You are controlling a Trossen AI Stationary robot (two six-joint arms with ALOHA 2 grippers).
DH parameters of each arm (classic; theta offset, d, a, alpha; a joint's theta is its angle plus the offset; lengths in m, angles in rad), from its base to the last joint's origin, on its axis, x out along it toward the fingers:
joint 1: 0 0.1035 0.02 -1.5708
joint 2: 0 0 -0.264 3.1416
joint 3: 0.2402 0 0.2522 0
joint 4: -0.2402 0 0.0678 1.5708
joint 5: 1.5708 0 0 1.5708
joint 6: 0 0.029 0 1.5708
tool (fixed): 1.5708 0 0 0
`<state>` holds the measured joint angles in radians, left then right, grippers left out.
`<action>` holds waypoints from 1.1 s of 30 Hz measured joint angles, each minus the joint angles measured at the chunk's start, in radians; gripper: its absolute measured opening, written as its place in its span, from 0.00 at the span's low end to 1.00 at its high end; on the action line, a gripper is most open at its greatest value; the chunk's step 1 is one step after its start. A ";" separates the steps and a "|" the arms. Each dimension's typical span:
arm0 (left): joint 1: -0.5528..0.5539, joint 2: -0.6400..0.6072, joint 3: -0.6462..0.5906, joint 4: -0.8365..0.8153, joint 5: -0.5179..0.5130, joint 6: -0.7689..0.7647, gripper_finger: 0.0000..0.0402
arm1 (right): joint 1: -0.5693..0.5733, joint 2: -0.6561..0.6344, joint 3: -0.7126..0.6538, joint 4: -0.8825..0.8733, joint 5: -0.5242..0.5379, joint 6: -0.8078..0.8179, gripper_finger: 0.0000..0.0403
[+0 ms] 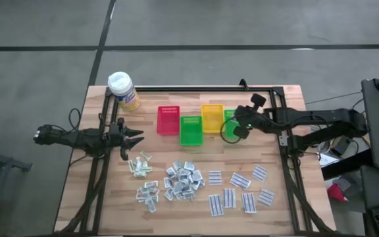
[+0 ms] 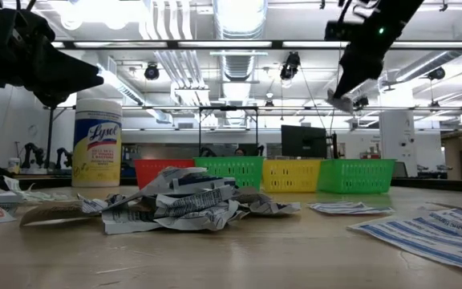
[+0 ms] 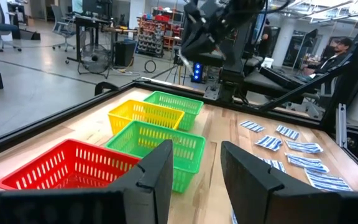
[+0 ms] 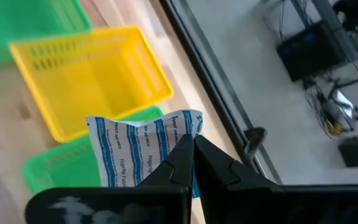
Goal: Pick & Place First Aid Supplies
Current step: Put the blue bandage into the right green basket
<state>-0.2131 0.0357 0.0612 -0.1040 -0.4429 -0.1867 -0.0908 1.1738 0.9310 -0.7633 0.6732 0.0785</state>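
Hanging above the far green bin, a blue-striped white packet is pinched in the right tool. More such packets lie spread out on the worktop, well in front of that bin. Farther off, the left tool hovers spread, empty.

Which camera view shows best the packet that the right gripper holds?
The right wrist view: the blue-striped packet is near the middle of it, pinched by the right gripper. The low view shows only a small corner. The high and left wrist views barely show it.
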 joint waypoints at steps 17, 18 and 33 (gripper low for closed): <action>0.000 0.000 0.000 0.000 0.000 0.000 0.33 | -0.208 0.182 0.000 0.010 -0.301 -0.211 0.02; 0.000 0.000 0.000 0.000 0.000 0.000 0.33 | -0.219 0.196 0.000 0.011 -0.322 -0.226 0.02; 0.000 0.000 0.000 0.000 0.000 0.000 0.33 | -0.340 0.366 0.000 0.056 -0.453 -0.346 0.02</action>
<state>-0.2129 0.0357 0.0612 -0.1043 -0.4430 -0.1864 -0.4311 1.5400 0.9310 -0.7073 0.2203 -0.2674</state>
